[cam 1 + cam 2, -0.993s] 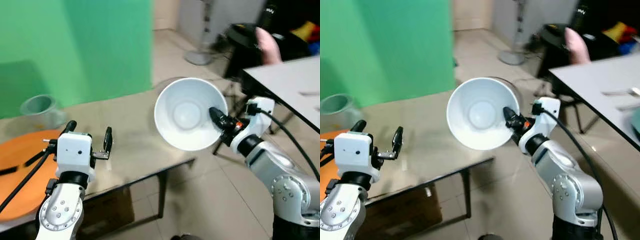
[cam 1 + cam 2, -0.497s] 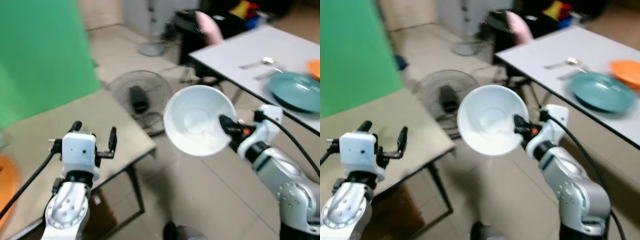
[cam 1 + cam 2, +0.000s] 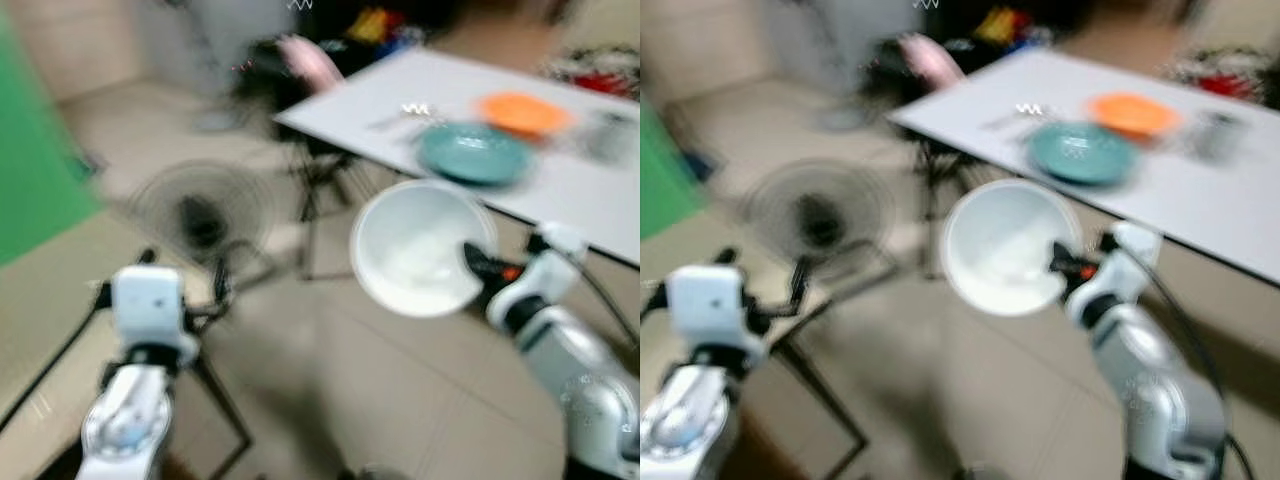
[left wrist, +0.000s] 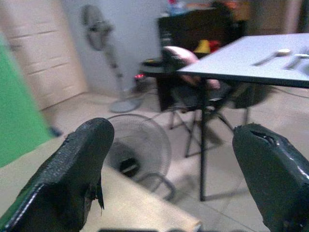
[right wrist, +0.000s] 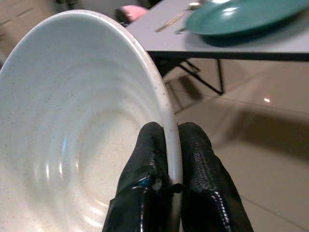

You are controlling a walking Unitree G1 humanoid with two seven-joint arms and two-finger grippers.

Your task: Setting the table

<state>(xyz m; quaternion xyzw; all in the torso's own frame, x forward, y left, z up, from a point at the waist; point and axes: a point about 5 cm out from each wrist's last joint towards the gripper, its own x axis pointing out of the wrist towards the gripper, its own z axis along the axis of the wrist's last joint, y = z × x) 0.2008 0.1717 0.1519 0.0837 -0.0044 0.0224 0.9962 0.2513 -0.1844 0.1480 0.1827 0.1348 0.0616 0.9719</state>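
Short of the white table (image 3: 560, 190) | right hand (image 5: 170, 159) pinching white bowl (image 3: 415, 250) by rim | left hand (image 4: 169, 164) spread, empty | step: carrying | next: set bowl beside teal plate (image 3: 472, 152)

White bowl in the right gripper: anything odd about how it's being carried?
The white bowl is tipped on its side, its opening facing the head camera, pinched by the rim alone in the right gripper. It looks empty, so nothing spills. The head views are motion-blurred.
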